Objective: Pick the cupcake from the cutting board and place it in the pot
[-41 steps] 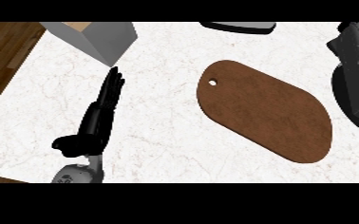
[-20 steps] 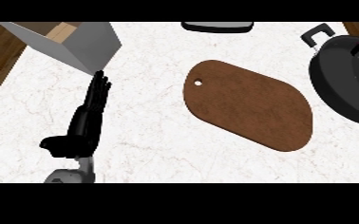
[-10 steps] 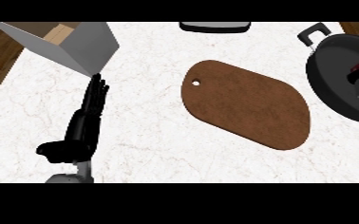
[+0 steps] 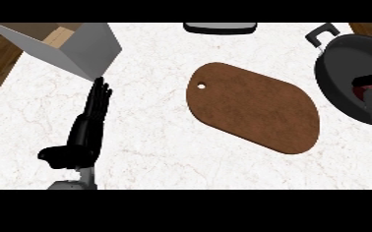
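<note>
Far left corner of the table (image 4: 167, 128): a grey open-topped box (image 4: 80, 49) with a tan inside, tilted, partly out of view.

Just in front of the box, near the left edge: the left hand (image 4: 85, 128), black, fingers straight and together, pointing toward the far edge, thumb out to the side. It holds nothing and looks to be resting.

Far edge, middle: a dark, flat object (image 4: 220, 27), cut off by the view; cannot tell what it is.

Centre, toward the right: the cutting board (image 4: 254, 108), brown, oval, with a small hole at its far left end. Its top is bare. No cupcake on it.

Right edge: the pot (image 4: 341, 78), black, handle at its far side, only partly in view. Inside, at the very edge of sight, a red and pale shape (image 4: 363, 89). It may well be the cupcake, but too little shows to be sure.

Right hand: just in view, a black part of it over the red shape in the pot.

Judgement: with the board bare and something lying in the pot, the placing step looks done or all but done. The next move would call only for the right hand to come away clear of the pot rim without knocking it.
</note>
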Tool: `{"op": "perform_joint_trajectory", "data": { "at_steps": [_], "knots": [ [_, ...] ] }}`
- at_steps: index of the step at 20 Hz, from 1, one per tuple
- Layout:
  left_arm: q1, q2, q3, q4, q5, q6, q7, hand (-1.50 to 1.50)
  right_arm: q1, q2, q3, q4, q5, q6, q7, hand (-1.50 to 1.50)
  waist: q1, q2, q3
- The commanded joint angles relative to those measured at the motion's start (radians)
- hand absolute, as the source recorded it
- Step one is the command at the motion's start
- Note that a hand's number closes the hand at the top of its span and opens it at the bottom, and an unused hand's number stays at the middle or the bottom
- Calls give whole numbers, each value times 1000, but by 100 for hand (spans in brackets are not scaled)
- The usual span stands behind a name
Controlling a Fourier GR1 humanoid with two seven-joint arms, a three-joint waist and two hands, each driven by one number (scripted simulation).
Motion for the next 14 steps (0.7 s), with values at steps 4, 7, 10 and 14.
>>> {"op": "perform_joint_trajectory", "data": {
  "at_steps": [4,7,10,14],
  "knots": [
    [-3,0,12,14,20,-16,-8,0,6,69,-29,-185,-82,-436,-120,-150,-11,-5,0],
    [0,4,15,-10,2,8,21,0,35,83,-62,-232,-172,-515,-192,-150,-21,-11,0],
    [40,-2,2,-3,-12,10,-8,0,101,112,-75,-275,-290,-566,-287,-150,-29,-14,-1],
    [7,-14,6,-18,-30,43,24,0,175,135,-40,-347,-396,-592,-370,-150,-30,-14,-2]
  ]
}}
